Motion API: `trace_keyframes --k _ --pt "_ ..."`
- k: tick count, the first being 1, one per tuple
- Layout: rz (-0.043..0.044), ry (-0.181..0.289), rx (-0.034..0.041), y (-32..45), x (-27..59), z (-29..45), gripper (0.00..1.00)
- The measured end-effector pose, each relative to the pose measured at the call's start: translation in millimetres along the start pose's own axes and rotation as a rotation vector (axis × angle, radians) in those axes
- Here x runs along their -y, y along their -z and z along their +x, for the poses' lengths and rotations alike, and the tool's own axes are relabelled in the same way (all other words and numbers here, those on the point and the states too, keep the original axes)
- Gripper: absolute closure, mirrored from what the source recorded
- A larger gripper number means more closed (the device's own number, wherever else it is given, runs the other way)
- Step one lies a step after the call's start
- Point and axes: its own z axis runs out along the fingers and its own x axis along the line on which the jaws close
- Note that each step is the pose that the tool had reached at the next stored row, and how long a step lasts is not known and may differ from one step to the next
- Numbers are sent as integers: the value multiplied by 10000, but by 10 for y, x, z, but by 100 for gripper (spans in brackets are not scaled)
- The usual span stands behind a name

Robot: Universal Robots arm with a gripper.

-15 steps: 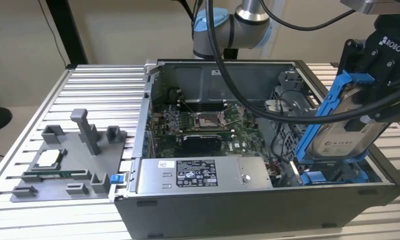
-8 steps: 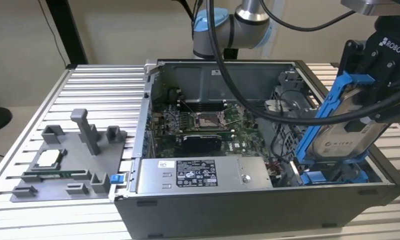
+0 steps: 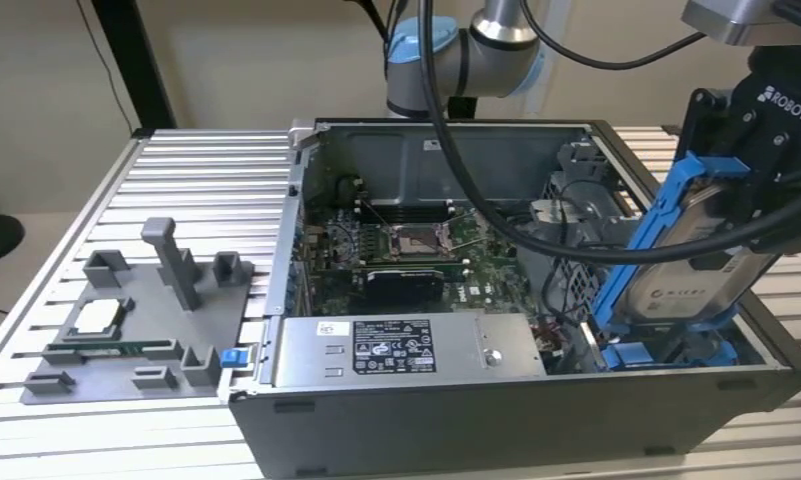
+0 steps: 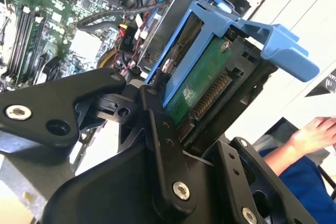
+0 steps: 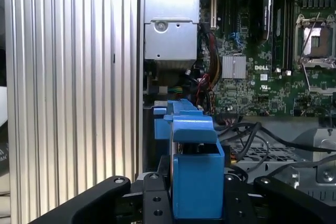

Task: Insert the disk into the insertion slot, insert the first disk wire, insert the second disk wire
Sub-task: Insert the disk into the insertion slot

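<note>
Disk clamped in claw, tilted over case; ribbed metal table; beige wall.

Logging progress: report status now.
Gripper shut on disk. Disk tilted, lower end at slot, not seated. Black cable hangs close beside it.

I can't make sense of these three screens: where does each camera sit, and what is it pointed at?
Exterior view: off the arm, looking down into the computer case on the ribbed table; shows the arm and gripper clamping the disk.
First wrist view: on the wrist, looking past the disk's blue carrier to the motherboard; gripper links show.
Second wrist view: on the wrist, facing the disk's green board; gripper links and a person's hand show.
Shared: disk and gripper.
</note>
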Motion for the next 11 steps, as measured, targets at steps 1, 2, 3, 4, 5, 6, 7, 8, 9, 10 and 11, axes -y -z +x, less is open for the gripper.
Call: trace_keyframes --k 1,2,3,4,5,6,7,8,9,10,11 --pt "1 0 1 -8 10 1 100" --pt "1 -1 1 -15 24 1 100" --pt "1 0 3 -23 37 1 100" --pt "1 0 6 -32 49 1 100" --pt "4 0 7 -43 56 1 100" --pt "7 0 9 -54 61 1 100" --pt "12 0 13 -68 64 1 100" --pt "15 -2 13 -82 65 1 100" --pt "16 -1 12 -95 66 1 100" --pt "17 0 13 -109 68 0 100" --pt "17 0 14 -123 69 1 100"
